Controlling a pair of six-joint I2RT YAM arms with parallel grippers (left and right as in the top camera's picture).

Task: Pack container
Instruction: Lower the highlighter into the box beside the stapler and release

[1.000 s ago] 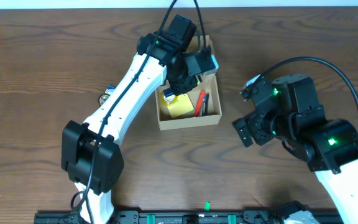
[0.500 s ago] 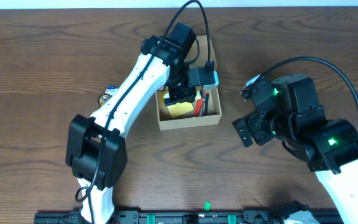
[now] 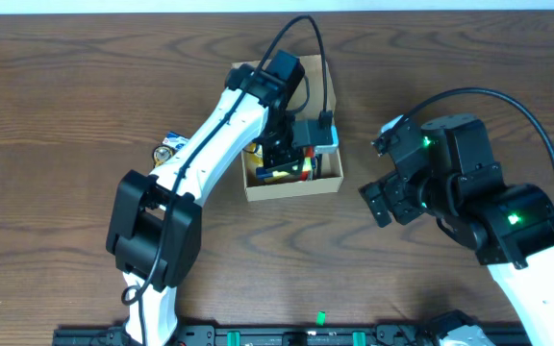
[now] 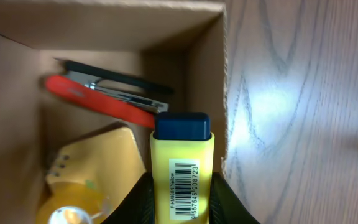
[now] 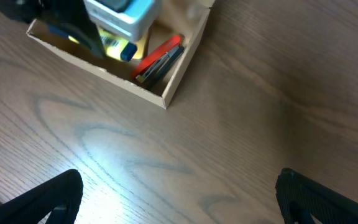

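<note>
The container point(image 3: 291, 188) is a tan cardboard box, open, at the table's middle. It also shows in the left wrist view point(image 4: 207, 81) and in the right wrist view point(image 5: 173, 81). My left gripper point(image 4: 180, 202) is shut on a yellow highlighter with a dark blue cap point(image 4: 182, 162) and holds it inside the box by its front wall. In the box lie a red and black cutter point(image 4: 104, 99) and a yellow tape dispenser point(image 4: 89, 180). My right gripper point(image 5: 179, 202) is open and empty over bare table to the right of the box.
A small blue and yellow item point(image 3: 169, 144) lies on the table to the left of the box, partly hidden by the left arm. The right arm point(image 3: 469, 192) stands at the right side.
My left gripper has come down and forward into the box with the highlighter. The right arm has not moved.
</note>
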